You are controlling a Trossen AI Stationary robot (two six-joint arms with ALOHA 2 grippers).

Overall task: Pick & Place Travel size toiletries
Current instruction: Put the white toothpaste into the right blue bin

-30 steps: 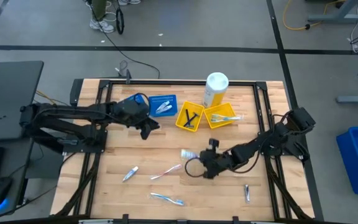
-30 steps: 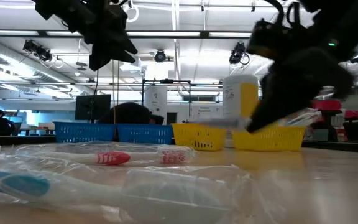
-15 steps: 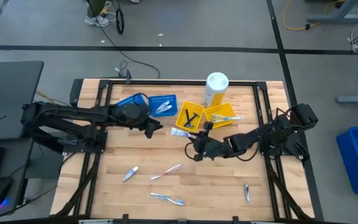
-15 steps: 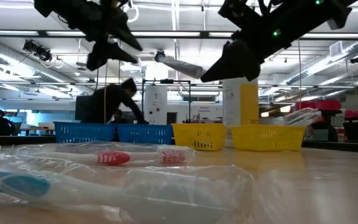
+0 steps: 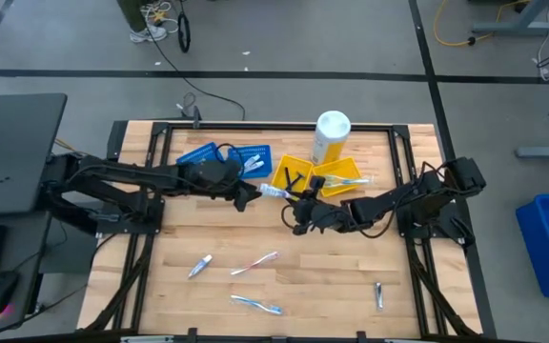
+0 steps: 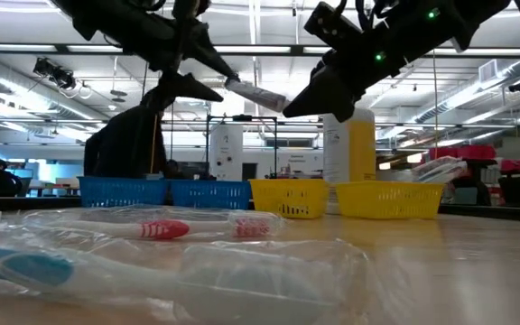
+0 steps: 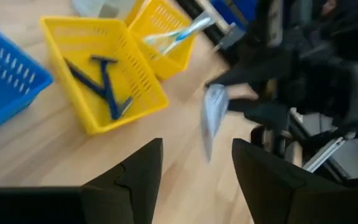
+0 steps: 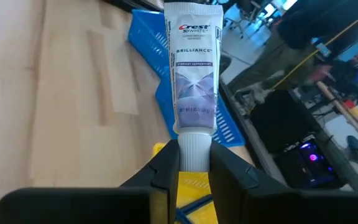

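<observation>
A small white toothpaste tube (image 8: 196,74) is held in the air over the table's middle, in front of the yellow trays. My right gripper (image 8: 196,171) is shut on it and comes in from the right (image 5: 294,203). My left gripper (image 7: 197,180) stands open, facing the tube (image 7: 211,118) from the left (image 5: 249,195). In the low view the tube's flat end (image 6: 236,85) reaches just between the left fingertips without touching them. More toiletries lie on the near part of the table: a tube (image 5: 199,266) and two toothbrushes (image 5: 255,263), (image 5: 257,305). My right gripper pinches the tube's cap end (image 8: 194,152) between its two fingers. The tube sticks straight out past the fingertips, its flat crimped end (image 8: 193,9) foremost. The fingers come nearly level from the table's right. The tube is lifted clear of the table, pointing toward my left gripper.
Two blue trays (image 5: 249,160), (image 5: 198,154) and two yellow trays (image 5: 291,178), (image 5: 339,176) stand along the far side, with a tall yellow bottle (image 5: 331,136) behind them. One yellow tray holds dark razors, the other toothbrushes. A small item (image 5: 378,294) lies near right.
My right gripper has lifted the tube off the table and carried it toward the far edge and the left, turning so that the tube points at my left gripper. My left gripper has moved right toward the tube and has opened.
</observation>
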